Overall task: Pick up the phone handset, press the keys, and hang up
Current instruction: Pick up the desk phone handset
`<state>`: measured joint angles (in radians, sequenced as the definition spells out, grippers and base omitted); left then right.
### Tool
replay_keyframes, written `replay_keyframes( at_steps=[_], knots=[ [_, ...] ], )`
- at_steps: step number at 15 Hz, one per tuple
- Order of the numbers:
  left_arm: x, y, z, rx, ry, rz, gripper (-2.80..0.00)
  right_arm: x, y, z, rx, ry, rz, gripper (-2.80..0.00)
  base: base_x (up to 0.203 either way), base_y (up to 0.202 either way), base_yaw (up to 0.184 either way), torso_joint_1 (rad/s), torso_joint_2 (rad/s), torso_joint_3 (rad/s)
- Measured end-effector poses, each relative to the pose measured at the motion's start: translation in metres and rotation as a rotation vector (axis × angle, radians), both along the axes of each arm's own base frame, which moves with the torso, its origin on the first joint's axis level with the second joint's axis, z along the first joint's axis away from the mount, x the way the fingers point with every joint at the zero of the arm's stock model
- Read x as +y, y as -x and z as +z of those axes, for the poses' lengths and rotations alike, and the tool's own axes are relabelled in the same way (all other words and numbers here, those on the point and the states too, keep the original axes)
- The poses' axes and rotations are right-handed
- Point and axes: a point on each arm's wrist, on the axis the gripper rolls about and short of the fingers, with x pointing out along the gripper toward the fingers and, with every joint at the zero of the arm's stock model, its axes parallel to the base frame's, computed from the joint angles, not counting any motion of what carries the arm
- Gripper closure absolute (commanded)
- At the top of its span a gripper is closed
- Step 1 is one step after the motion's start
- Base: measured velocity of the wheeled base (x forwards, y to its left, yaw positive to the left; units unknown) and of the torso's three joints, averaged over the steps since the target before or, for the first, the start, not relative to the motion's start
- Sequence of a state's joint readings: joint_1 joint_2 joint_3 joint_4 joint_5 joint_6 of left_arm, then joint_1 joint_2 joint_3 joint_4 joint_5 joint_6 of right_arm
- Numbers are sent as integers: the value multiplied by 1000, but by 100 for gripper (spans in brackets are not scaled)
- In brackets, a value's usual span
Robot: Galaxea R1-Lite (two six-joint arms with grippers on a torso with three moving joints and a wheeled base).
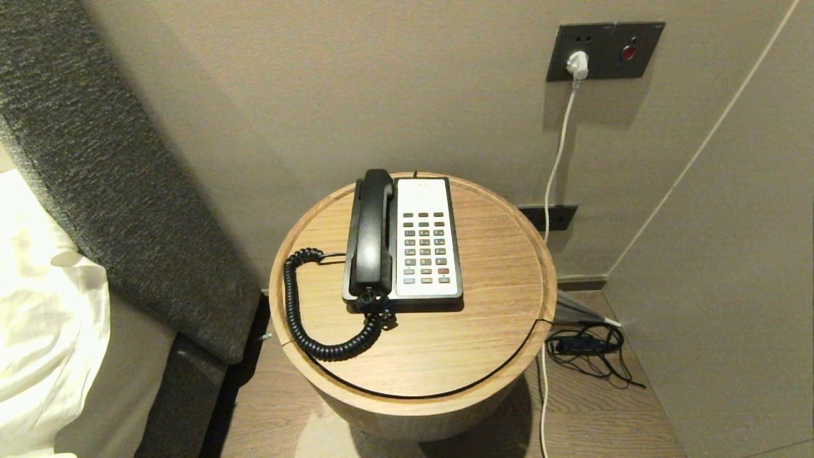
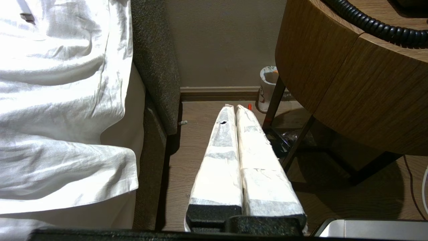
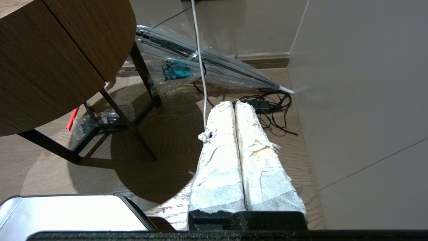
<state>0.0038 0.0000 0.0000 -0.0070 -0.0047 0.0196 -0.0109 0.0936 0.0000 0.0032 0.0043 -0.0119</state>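
A black handset (image 1: 372, 232) rests in its cradle on the left side of a white phone base. The keypad (image 1: 425, 248) has several rows of dark keys. A black coiled cord (image 1: 318, 331) loops from the handset over the round wooden table (image 1: 489, 331), and also shows in the left wrist view (image 2: 378, 25). My left gripper (image 2: 235, 107) is shut and empty, low beside the table above the floor. My right gripper (image 3: 234, 103) is shut and empty, low on the table's other side. Neither arm shows in the head view.
A bed with white sheets (image 1: 38, 318) and a grey headboard (image 1: 114, 165) stands to the left. A white cable (image 1: 559, 152) hangs from a wall socket. A clear umbrella (image 3: 214, 67) and black cables (image 3: 274, 107) lie on the floor. A paper cup (image 2: 267, 88) stands under the table.
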Motion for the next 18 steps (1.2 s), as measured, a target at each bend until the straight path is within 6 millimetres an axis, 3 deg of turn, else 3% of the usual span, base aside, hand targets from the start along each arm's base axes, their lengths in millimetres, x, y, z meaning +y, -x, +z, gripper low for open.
replay_keyframes(
  at_steps=[12, 13, 15, 18],
  knots=[
    [0, 1, 3, -9, 24, -2, 0, 0, 0, 0, 0, 0, 0, 0, 0, 0, 0, 0, 0, 0],
    [0, 3, 11, -24, 22, -10, 0, 0, 0, 0, 0, 0, 0, 0, 0, 0, 0, 0, 0, 0],
    [-1, 12, 48, -49, 22, -62, 0, 0, 0, 0, 0, 0, 0, 0, 0, 0, 0, 0, 0, 0],
    [-5, 15, 141, -4, 48, -214, 0, 0, 0, 0, 0, 0, 0, 0, 0, 0, 0, 0, 0, 0]
  ],
)
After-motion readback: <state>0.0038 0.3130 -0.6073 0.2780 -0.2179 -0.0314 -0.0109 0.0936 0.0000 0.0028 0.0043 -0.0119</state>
